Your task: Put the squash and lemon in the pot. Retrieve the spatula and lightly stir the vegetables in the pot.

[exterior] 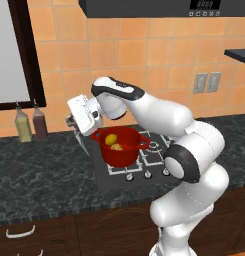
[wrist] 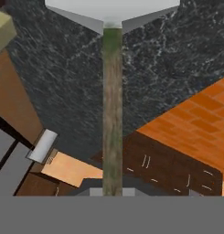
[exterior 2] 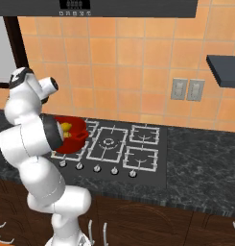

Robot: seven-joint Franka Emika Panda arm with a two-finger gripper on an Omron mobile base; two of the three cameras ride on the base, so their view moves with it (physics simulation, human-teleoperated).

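Observation:
The red pot stands on the front left burner, and its red wall shows past my arm in the right base view. Inside it lie the bright yellow lemon and, beside it, the duller squash. My gripper hangs just left of the pot, above the counter, shut on the spatula, which points down and slightly right toward the pot's side. In the hand view the handle runs straight away from me to the pale blade over the dark counter.
The stove with its knobs lies under and to the right of the pot. Two bottles stand at the back left against the tiled wall. A range hood hangs above. Cabinet fronts lie below the counter edge.

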